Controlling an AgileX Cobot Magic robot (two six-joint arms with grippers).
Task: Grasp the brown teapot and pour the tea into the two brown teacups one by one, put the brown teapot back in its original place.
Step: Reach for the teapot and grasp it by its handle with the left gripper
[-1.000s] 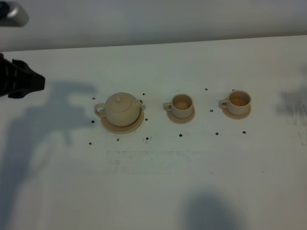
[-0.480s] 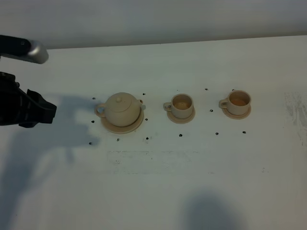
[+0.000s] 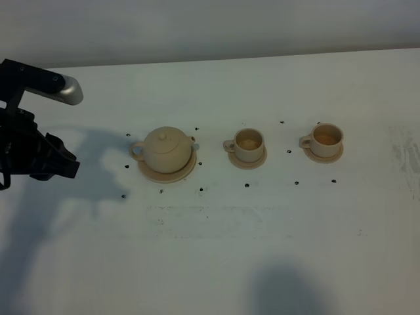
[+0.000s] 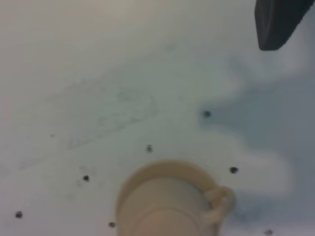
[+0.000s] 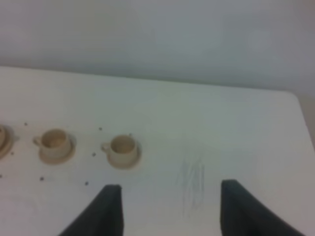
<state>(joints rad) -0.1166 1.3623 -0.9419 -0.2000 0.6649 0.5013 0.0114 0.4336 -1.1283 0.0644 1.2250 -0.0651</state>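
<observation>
Evidently nothing is grasped yet: the brown teapot [image 3: 166,149] is seated on its saucer plate [image 3: 149,174], the teacups [image 3: 249,145] [image 3: 327,140] are judged unpoured, and the left gripper [image 3: 65,164] and right gripper [image 5: 171,189] are spread open, empty.

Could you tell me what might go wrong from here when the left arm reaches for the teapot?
The teapot sits on its saucer plate, its small loop handle facing the open left claw; a slightly off approach could shove or turn the pot instead of gripping it. The knobbed lid might slide off when tilted. The middle teacup and right teacup are small, so a pour may miss.
</observation>
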